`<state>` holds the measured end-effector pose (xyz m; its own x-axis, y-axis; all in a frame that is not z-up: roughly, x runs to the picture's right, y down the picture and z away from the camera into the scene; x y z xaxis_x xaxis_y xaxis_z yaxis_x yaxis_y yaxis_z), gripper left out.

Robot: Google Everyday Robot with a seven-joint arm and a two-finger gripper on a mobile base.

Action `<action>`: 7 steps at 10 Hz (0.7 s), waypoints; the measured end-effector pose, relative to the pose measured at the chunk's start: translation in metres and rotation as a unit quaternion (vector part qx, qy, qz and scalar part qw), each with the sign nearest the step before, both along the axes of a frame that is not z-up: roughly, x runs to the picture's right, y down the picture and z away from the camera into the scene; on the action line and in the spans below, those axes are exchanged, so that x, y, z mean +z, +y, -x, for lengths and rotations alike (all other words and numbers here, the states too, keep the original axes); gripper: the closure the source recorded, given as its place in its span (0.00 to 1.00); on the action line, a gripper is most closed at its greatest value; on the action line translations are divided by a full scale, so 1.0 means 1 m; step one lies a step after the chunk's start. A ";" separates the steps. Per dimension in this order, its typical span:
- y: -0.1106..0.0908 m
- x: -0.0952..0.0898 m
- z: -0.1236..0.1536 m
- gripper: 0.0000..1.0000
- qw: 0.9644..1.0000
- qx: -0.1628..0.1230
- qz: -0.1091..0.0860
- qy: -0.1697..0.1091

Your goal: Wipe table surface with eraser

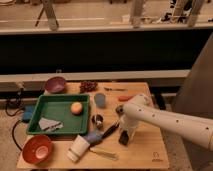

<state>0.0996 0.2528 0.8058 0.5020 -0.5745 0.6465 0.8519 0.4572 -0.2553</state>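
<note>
The pincer (125,134) sits low over the bench (145,155), seemingly clamped on the eraser (123,139). The block looks light and stiff; best gripped across its narrow sides.

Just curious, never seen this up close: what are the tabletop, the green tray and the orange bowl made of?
Table surface: apparently light wood, faint grain. Green tray: probably plastic, uniform matte colour. Orange bowl: likely plastic, slight sheen. The gripper reaches down to the tabletop near the middle.

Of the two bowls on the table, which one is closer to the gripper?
The orange bowl at the front left corner; the purple bowl sits at the back left, farther from the gripper.
</note>
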 end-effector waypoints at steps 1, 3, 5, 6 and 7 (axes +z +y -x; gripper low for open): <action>0.003 0.000 -0.002 0.99 1.000 -0.004 0.004 0.001; 0.011 -0.006 -0.010 0.99 1.000 -0.009 0.011 0.008; 0.023 -0.024 -0.035 0.99 0.999 -0.003 0.017 0.027; 0.029 -0.033 -0.046 0.99 0.999 0.002 0.020 0.035; 0.040 -0.045 -0.062 0.99 0.999 0.013 0.024 0.047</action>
